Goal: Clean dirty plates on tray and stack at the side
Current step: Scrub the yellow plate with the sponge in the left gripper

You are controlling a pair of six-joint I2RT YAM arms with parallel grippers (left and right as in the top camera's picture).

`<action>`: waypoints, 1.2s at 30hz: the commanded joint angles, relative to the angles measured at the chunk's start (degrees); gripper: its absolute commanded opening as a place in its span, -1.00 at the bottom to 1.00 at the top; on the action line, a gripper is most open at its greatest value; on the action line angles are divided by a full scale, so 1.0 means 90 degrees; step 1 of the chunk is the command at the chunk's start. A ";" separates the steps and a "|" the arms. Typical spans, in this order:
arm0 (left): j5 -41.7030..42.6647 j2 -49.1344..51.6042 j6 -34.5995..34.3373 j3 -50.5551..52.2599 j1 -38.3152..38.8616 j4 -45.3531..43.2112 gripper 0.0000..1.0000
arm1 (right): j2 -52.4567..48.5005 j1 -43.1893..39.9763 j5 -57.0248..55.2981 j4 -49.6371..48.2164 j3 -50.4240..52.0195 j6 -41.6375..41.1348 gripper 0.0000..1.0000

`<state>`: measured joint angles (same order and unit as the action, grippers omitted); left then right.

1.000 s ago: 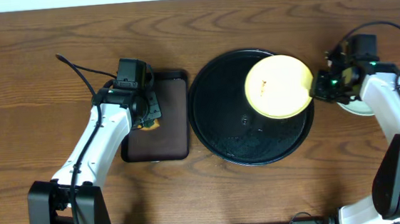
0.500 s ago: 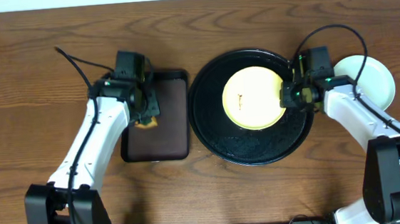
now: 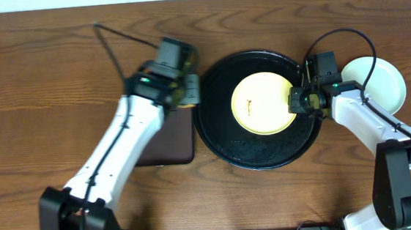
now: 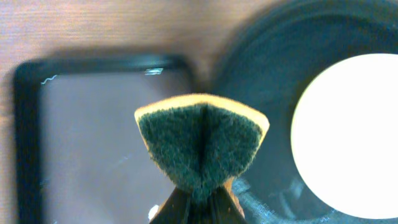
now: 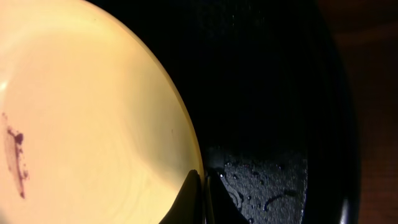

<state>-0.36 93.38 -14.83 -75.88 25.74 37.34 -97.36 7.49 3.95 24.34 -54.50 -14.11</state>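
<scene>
A pale yellow plate (image 3: 263,104) with a small reddish smear lies on the round black tray (image 3: 229,139); it also shows in the right wrist view (image 5: 93,112) and the left wrist view (image 4: 354,130). My right gripper (image 3: 297,99) is shut on the plate's right rim (image 5: 202,180). My left gripper (image 3: 186,87) is shut on a folded sponge (image 4: 202,146), green scrub side out with an orange edge, held over the gap between the brown tray and the black tray (image 4: 261,74). A pale mint plate (image 3: 379,83) sits on the table right of the tray.
A rectangular dark-brown tray (image 3: 171,143) lies left of the black tray, also in the left wrist view (image 4: 93,143). The black tray's floor is wet with droplets (image 5: 267,180). Cables trail from both arms.
The right gripper brought the yellow plate from the tray's right edge down onto its middle. The left gripper lifted the sponge off the brown tray and moved right toward the black tray.
</scene>
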 commanded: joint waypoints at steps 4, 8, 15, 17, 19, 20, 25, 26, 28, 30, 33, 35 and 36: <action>-0.0061 0.0716 -0.0316 -0.0083 0.0804 -0.0843 -0.85 | -0.0017 0.0136 0.0452 -0.0546 0.0440 -0.0070 -0.97; -0.0061 0.1078 -0.0318 -0.0083 0.1066 -0.1239 -0.85 | -0.0017 0.0136 0.0442 -0.0571 0.0457 -0.0046 -0.51; -0.0061 0.1149 -0.0318 -0.0083 0.1205 -0.1571 -0.85 | -0.0017 0.0124 0.0202 -0.1134 0.0457 0.0102 -0.63; -0.0058 0.1149 -0.0345 -0.0083 0.1207 -0.1613 -0.85 | -0.0019 0.0126 0.0177 -0.1132 0.0464 0.0102 -0.75; -0.0058 0.1151 -0.0342 -0.0083 0.1222 -0.1617 -0.86 | -0.0032 0.0126 0.0177 -0.1144 0.0498 0.0102 -0.81; -0.0058 0.1151 -0.0342 -0.0083 0.1224 -0.1620 -0.85 | -0.0053 0.0129 0.0177 -0.1171 0.0520 0.0102 -0.81; -0.0058 0.1151 -0.0345 -0.0083 0.1224 -0.1649 -0.85 | -0.0233 0.0131 0.0163 -0.1214 0.0534 0.0102 -0.62; -0.0056 0.1151 -0.0345 -0.0083 0.1224 -0.1661 -0.85 | -0.0282 0.0131 0.0160 -0.1241 0.0534 0.0100 -0.63; -0.0056 0.1151 -0.0350 -0.0083 0.1224 -0.1664 -0.85 | -0.0408 0.0129 0.0160 -0.1280 0.0534 0.0102 -0.77; -0.0010 0.1151 -0.0386 -0.0078 0.1224 -0.1666 -0.85 | -0.0437 0.0126 0.0163 -0.1268 0.0534 0.0100 -0.98; 0.0019 0.1151 -0.0389 -0.0056 0.1224 -0.1666 -0.85 | -0.0415 0.0126 0.0165 -0.1263 0.0532 0.0097 -0.98; 0.0019 0.1154 -0.0391 -0.0024 0.1224 -0.1666 -0.85 | -0.0415 0.0126 0.0165 -0.1263 0.0532 0.0097 -0.98; 0.0017 0.1166 -0.0389 -0.0017 0.1236 -0.1668 -0.85 | -0.0415 0.0126 0.0168 -0.1260 0.0532 0.0097 -0.98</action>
<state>-0.32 104.16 -18.02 -75.90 36.56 22.52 -100.44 8.19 5.98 12.69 -50.39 -13.23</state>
